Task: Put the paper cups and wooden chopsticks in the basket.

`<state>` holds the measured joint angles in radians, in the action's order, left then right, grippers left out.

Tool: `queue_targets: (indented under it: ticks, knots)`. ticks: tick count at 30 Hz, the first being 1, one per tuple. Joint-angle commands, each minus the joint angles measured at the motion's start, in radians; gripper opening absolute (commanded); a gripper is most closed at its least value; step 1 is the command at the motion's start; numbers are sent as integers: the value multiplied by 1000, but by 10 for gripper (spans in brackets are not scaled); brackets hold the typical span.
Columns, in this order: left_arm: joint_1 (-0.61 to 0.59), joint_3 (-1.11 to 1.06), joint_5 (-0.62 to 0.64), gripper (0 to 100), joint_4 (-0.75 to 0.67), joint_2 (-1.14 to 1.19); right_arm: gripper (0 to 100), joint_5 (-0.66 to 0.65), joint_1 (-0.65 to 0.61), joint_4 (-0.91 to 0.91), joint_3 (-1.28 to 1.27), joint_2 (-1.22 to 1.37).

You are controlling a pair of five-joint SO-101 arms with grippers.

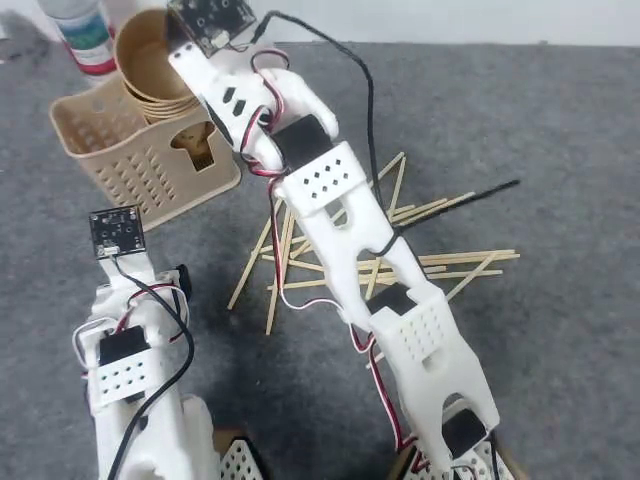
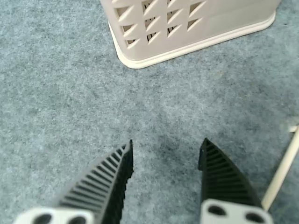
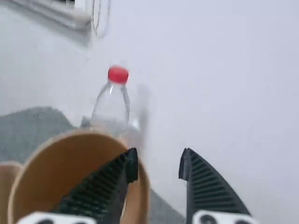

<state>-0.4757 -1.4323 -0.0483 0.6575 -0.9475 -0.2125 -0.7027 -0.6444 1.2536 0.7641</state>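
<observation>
The right gripper (image 3: 159,156) has its jaws spread at the rim of the top paper cup (image 3: 60,177), stacked in the basket (image 1: 110,165) near the tabletop's (image 1: 560,150) far left corner. The left gripper (image 2: 167,144), jaws also spread, hangs just beside the basket. Wooden chopsticks (image 1: 450,265) lie scattered mid-tabletop.

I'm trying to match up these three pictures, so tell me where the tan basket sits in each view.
High view: the basket is at upper left on the grey carpet, with the top paper cup standing in it.
Left wrist view: its slotted wall lies ahead of the left gripper.
Right wrist view: a bit of its rim shows at the lower left edge.
Shared landmark: the top paper cup, close up in the right wrist view.
</observation>
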Motion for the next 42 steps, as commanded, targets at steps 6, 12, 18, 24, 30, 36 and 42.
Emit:
queue_targets:
  ticks: [6, 12, 18, 24, 30, 36, 42]
  knots:
    - [6, 4, 11, 224, -14, -18, 151, -2, 10, -234, 87, -48]
    - [6, 4, 11, 224, -12, -18, 147, -28, 16, 70, 55, 88]
    - [6, 4, 11, 224, -14, -18, 131, -275, 12, 323, 75, 249]
    - [6, 4, 11, 224, -15, -18, 54, -272, 12, 352, 245, 254]
    - [6, 4, 11, 224, -14, -18, 109, -204, 1, 12, 420, 220]
    - [6, 4, 11, 224, -14, -18, 141, -84, 24, -73, 427, 157]
    - [6, 4, 11, 224, -14, -18, 143, 109, 140, -338, 427, 33]
